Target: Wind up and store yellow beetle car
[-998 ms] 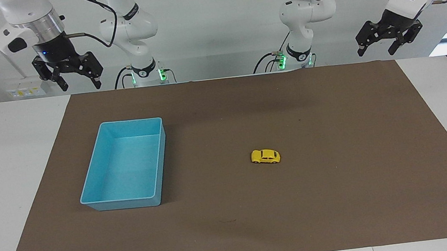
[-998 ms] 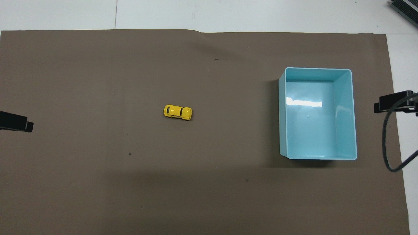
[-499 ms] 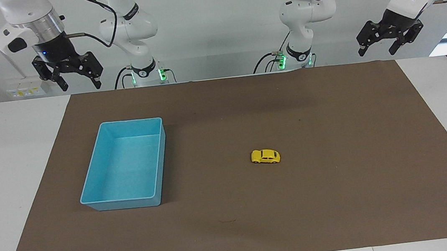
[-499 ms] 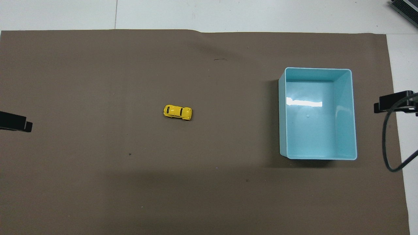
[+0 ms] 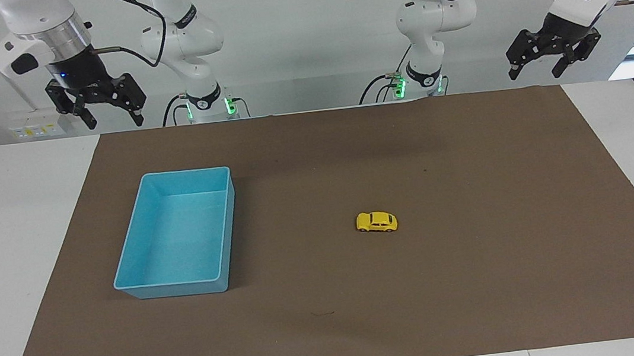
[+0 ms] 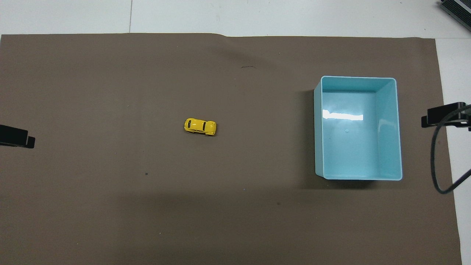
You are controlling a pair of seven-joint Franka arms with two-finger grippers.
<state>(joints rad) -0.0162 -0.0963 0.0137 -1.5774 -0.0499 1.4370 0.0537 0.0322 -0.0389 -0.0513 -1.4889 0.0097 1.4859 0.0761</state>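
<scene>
A: Two grippers, both raised high at opposite ends of the table. We see the left gripper (image 5: 539,68) up over the middle of the mat's side at the left arm's end, its black fingers spread wide with nothing between them. The right gripper (image 5: 113,117) hangs over the mat's edge at the right arm's end, jaws just as wide and bare.

B: And in the overhead view?

A: There we get only a dark blocky tip of each at the picture's sides. A black cable (image 6: 438,162) loops down beside the right one.

B: Where do we find the yellow beetle car (image 5: 377,222)?

A: Near the middle of the mat, upright on its small black wheels, well apart from both grippers. Its body is rounded, glossy bright yellow, with dark windows, and it lies lengthwise along the table.

B: What else do we see around it?

A: A blue bin (image 5: 144,284) toward the right arm's end, well apart from the car. It is a smooth rectangular plastic tub with rounded corners and a thin rim, and its floor catches a streak of light. Under everything lies a matt brown mat (image 5: 483,278), flat and paper-like, slightly rippled along the edge farthest from the robots, over a white table (image 5: 1,238)
</scene>
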